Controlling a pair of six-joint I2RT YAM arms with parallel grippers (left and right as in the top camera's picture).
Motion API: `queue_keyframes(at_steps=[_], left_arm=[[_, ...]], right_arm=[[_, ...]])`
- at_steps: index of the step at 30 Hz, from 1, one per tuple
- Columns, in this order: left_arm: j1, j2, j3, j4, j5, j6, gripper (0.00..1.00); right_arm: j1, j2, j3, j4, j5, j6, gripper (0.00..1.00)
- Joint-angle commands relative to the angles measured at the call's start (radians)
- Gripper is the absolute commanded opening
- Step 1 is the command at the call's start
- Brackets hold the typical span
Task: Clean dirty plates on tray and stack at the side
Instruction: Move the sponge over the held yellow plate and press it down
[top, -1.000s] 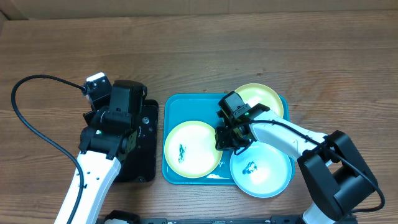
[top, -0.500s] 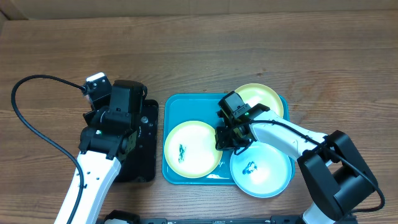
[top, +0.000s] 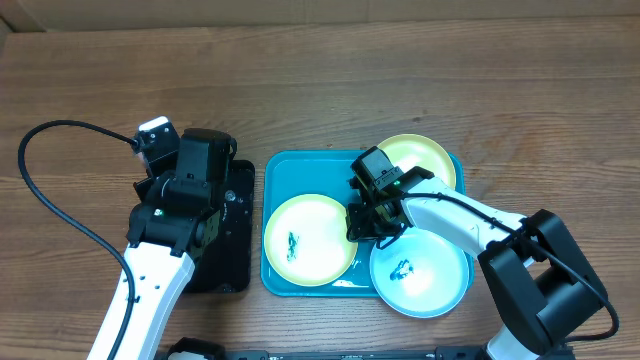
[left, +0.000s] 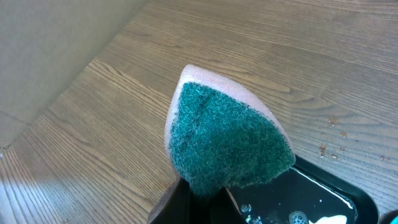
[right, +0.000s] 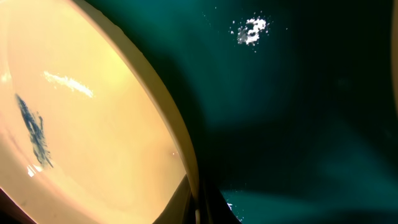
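One plate (top: 312, 238) on the tray (top: 300, 172) is pinched at its rim by your right gripper (top: 366, 224); your left gripper (left: 200, 198) is closed tight on a sponge (left: 227, 140).

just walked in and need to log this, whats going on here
The left gripper holds a green-faced sponge above the black tray. The right gripper is down inside the cyan tray and appears to pinch the rim of the near yellow-green plate. That plate and the light blue plate show blue scribbles. A second yellow-green plate sits at the far corner. None is stacked at the side yet.
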Motion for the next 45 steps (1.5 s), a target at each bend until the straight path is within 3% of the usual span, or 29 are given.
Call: queue_keyframes(at_steps=[1,18,22,26,31,38,45], left_arm=[[-0.006,-0.018,0.022,0.007,-0.032,0.005,0.04],[-0.006,-0.018,0.022,0.006,-0.013,0.012,0.04],[-0.002,-0.008,0.022,-0.050,0.209,-0.010,0.04],[0.017,0.037,0.019,-0.174,0.420,-0.162,0.04],[0.048,0.138,0.017,-0.232,0.506,-0.180,0.04],[0.080,0.263,0.017,-0.212,0.698,-0.106,0.04],[0.026,0.250,0.027,-0.143,0.851,0.035,0.04]], right_arm=[[0.000,0.011,-0.007,0.005,0.010,-0.007,0.04],[0.000,0.011,-0.007,0.005,0.010,-0.007,0.04],[0.000,0.011,-0.007,0.005,0.010,-0.007,0.04],[0.000,0.011,-0.007,0.005,0.010,-0.007,0.04],[0.000,0.011,-0.007,0.005,0.010,-0.007,0.04],[0.000,0.011,-0.007,-0.002,0.010,-0.012,0.04],[0.000,0.011,-0.007,0.004,0.011,-0.022,0.04]])
